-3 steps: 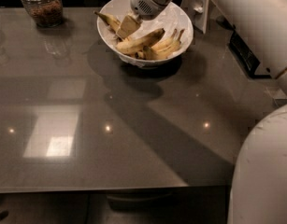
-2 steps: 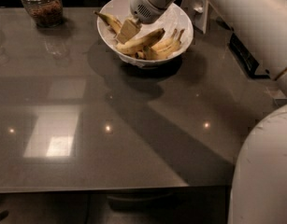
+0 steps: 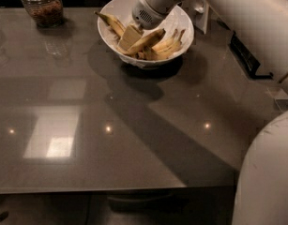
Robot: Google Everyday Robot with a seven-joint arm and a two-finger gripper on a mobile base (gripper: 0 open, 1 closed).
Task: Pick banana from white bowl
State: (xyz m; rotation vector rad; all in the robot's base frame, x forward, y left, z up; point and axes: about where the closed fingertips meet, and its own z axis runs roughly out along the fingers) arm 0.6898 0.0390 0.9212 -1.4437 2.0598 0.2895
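Observation:
The white bowl (image 3: 183,20) stands at the far middle of the grey table. Inside it the plump pale-yellow banana (image 3: 148,40) lies slanting, its right end raised. A thinner banana with a dark stem (image 3: 111,22) leans on the left rim. Smaller joined bananas (image 3: 169,46) lie on the right. My gripper (image 3: 129,36) reaches down into the bowl from the white arm above. It is at the left end of the plump banana and touches it. The bowl's bottom is hidden by the fruit.
A glass jar with brown contents (image 3: 41,4) stands at the table's far left. A white holder (image 3: 201,13) stands just behind the bowl on the right. A dark device (image 3: 246,55) lies at the right edge. My white arm body (image 3: 265,172) fills the lower right.
My gripper has come down a little deeper into the bowl, onto the left end of the plump banana. The bowl and the bananas have stayed where they were.

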